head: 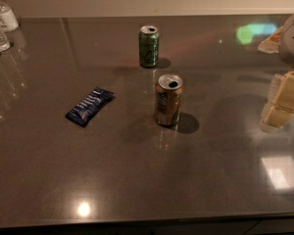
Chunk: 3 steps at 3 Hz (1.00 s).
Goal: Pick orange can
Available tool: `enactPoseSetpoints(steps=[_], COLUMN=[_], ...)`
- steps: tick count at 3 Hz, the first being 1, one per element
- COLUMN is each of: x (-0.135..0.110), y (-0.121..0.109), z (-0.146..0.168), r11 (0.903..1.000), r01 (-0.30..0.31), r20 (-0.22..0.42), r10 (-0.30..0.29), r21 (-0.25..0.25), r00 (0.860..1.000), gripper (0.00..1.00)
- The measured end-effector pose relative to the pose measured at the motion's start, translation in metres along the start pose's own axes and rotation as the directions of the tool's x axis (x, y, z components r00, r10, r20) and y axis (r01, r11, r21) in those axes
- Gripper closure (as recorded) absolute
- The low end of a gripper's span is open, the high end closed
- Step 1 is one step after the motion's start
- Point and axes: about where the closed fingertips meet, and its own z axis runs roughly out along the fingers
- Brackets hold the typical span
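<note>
The orange can (168, 100) stands upright near the middle of the dark grey table (137, 180). It has an orange-bronze body, pale label markings and an open silver top. My gripper (279, 104) is at the right edge of the view, pale yellowish, well to the right of the can and apart from it. It holds nothing that I can see.
A green can (149, 46) stands upright behind the orange can. A dark blue snack packet (89, 106) lies flat to the left. Clear water bottles (0, 21) stand at the far left corner. The table's front edge runs along the bottom.
</note>
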Motion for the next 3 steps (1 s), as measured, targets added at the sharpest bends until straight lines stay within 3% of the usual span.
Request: enactPoseSetpoints(steps=[1,2,3], x=[0.000,-0.007,-0.026], y=[0.000,0.000,-0.002], z=[0.000,0.006,0.030], r11=[1.0000,0.9999,0.9987], r01=[0.000,0.016,0.047], r20=[0.000,0.041,0.153], r10=[0.000,-0.016,-0.043], r21=[0.000,-0.002,-0.022], r00=[1.000,0.999,0.987], gripper=[0.00,0.00,0.00])
